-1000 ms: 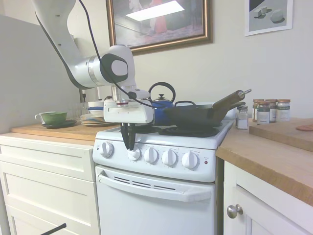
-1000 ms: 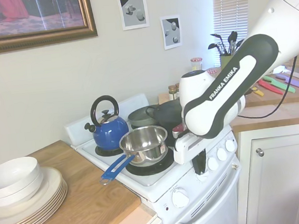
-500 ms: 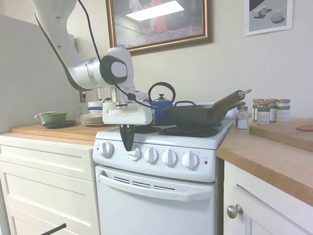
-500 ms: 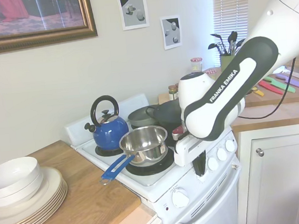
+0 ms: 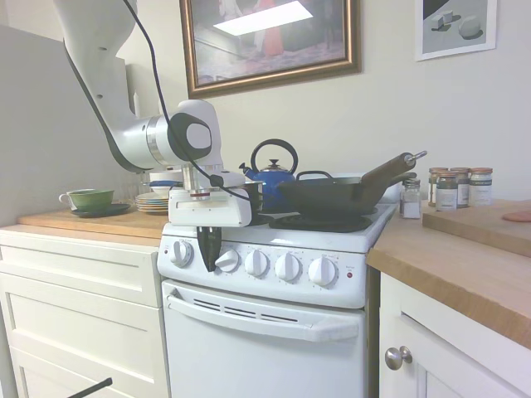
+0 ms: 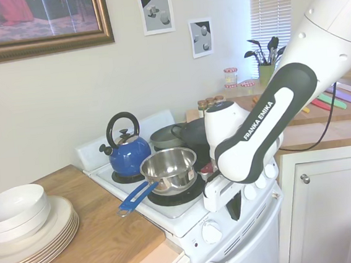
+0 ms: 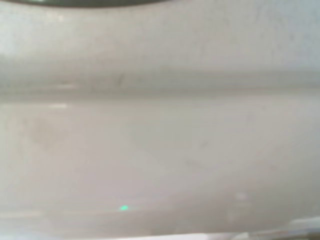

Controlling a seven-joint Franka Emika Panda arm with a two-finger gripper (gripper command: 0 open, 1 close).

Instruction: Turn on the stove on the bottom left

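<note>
The stove (image 5: 274,323) is a narrow white range with five round white knobs along its front panel and a small red light (image 5: 348,274) at the right end. My gripper (image 5: 208,264) points down in front of that panel. It hangs between the leftmost knob (image 5: 181,253) and the second knob (image 5: 226,260), just apart from the second one. In the second exterior view the gripper (image 6: 235,211) sits above and beside the nearest knob (image 6: 211,232). The wrist view holds only a blurred white surface of the stove front (image 7: 160,150).
On the burners stand a blue kettle (image 5: 270,170), a black pan (image 5: 332,197) and a steel saucepan (image 6: 170,168) with a blue handle. Plates and bowls (image 6: 23,227) lie on the wooden counter, spice jars (image 5: 456,186) on the other. The oven-door handle (image 5: 265,319) juts out below the knobs.
The gripper was at the second knob a second ago. It has turned about its axis, then slid left and slightly down, off that knob.
</note>
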